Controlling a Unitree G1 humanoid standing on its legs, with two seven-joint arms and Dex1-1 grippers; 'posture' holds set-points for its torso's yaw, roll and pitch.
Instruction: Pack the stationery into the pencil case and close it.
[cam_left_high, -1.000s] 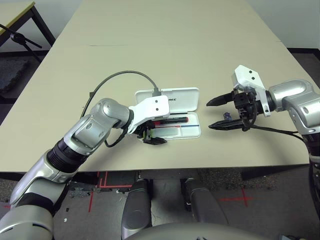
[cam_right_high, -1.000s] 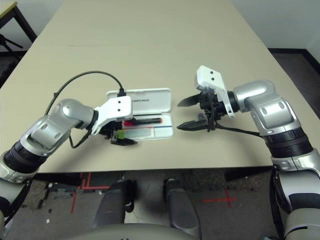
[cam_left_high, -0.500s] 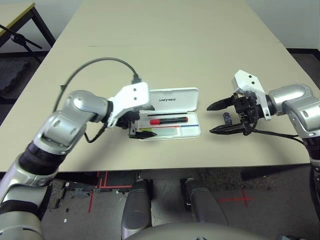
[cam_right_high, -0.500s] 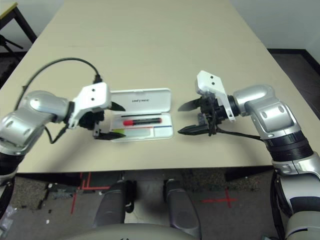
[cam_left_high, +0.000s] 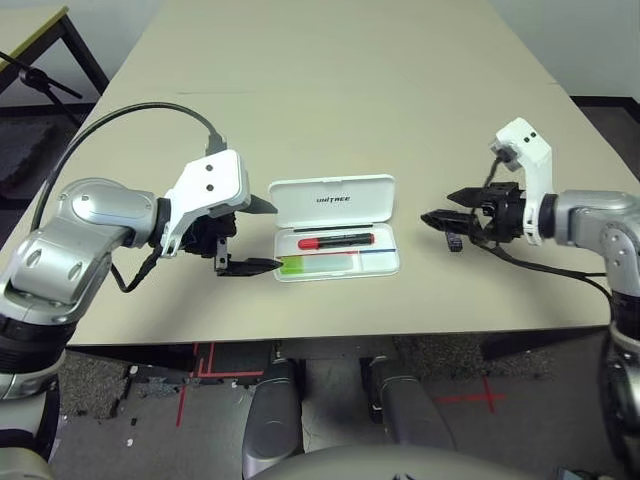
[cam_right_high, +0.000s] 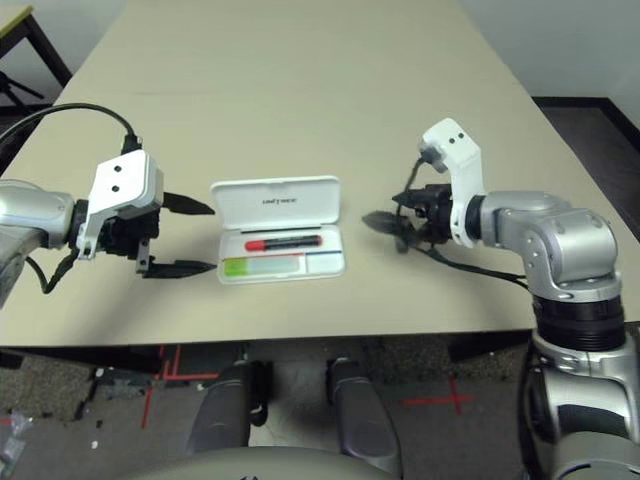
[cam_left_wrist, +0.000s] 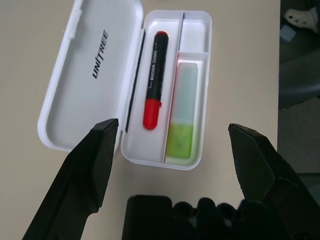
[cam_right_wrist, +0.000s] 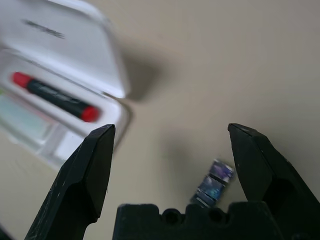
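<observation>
You're hovering the right tool (cam_right_wrist: 170, 150), wide open and empty, over the block (cam_right_wrist: 212, 184) right of the case (cam_left_high: 335, 225), ready to grasp; left tool (cam_left_high: 258, 234) is waiting open, empty, left of it.

Looked like a lab or test room, not a home. Big plain beige table (cam_left_high: 330, 90) with bare top, dark carpet (cam_left_high: 30, 150) around it. Red tape marks (cam_left_high: 200, 360) were stuck on the floor under the table edge. A second table with yellow top and black legs (cam_left_high: 40, 30) stood at the far left corner. White wall (cam_left_high: 600, 40) behind.
</observation>
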